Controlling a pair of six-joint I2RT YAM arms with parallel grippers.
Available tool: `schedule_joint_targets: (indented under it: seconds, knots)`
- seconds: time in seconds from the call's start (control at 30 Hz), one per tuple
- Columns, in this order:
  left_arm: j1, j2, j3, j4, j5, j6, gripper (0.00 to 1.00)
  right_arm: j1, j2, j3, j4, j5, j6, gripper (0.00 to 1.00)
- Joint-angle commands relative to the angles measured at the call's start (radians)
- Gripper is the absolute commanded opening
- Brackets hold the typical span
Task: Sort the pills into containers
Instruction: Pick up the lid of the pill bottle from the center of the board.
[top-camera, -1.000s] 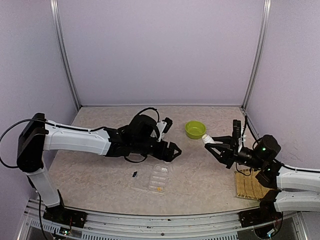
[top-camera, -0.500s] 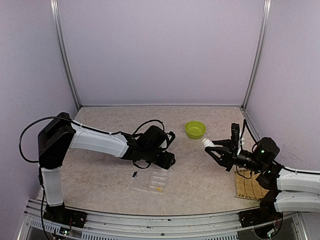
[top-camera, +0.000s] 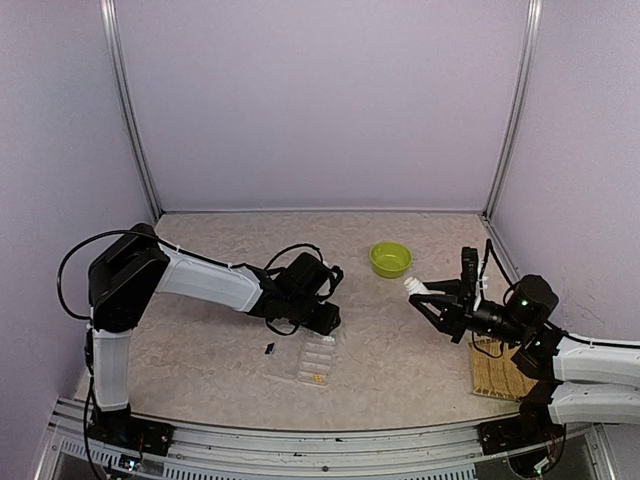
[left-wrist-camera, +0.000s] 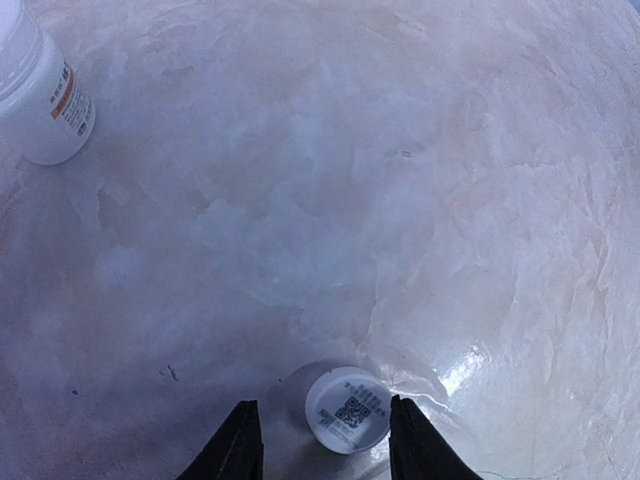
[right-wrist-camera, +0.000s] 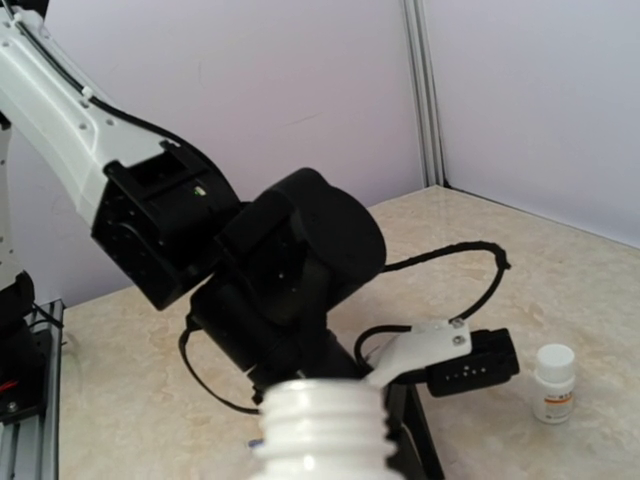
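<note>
The clear pill box (top-camera: 308, 360) lies flat near the front, with yellowish pills (top-camera: 318, 378) in a near compartment. A small black scrap sits on the table to its left. My left gripper (top-camera: 322, 318) points down just behind the box. In the left wrist view its jaws (left-wrist-camera: 325, 442) stand open astride a small white cap (left-wrist-camera: 348, 410); the right finger is close against the cap and the left finger stands clear of it. My right gripper (top-camera: 432, 296) is shut on an uncapped white bottle (top-camera: 416, 287), whose threaded neck (right-wrist-camera: 320, 430) fills the bottom of the right wrist view.
A lime-green bowl (top-camera: 390, 258) stands at the back right. A woven mat (top-camera: 500, 370) lies under the right arm. A second, capped white bottle (left-wrist-camera: 40, 95) (right-wrist-camera: 553, 382) stands on the table beyond the left gripper.
The left arm drew back to the left and came down over the cap, its jaws narrowing. The right gripper with the bottle sank slightly and then held still.
</note>
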Motion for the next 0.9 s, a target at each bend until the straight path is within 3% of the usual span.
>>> schedule_joint_targets:
  seconds: [0.0,0.23,0.5,0.87]
  knots:
    - [0.005,0.022,0.028,0.024,0.011,0.015,0.42,-0.006,0.007,-0.013,0.025,0.001,0.002,0.15]
    - [-0.001,0.018,0.024,0.028,0.023,0.013,0.37,-0.006,0.011,-0.012,0.023,0.004,-0.002,0.15]
    - [-0.017,0.023,0.044,0.013,0.014,0.022,0.44,-0.006,0.02,-0.006,0.02,0.001,-0.004,0.15]
    - [-0.029,0.032,0.059,-0.007,-0.024,0.031,0.44,-0.006,0.023,-0.004,0.015,0.001,-0.008,0.16]
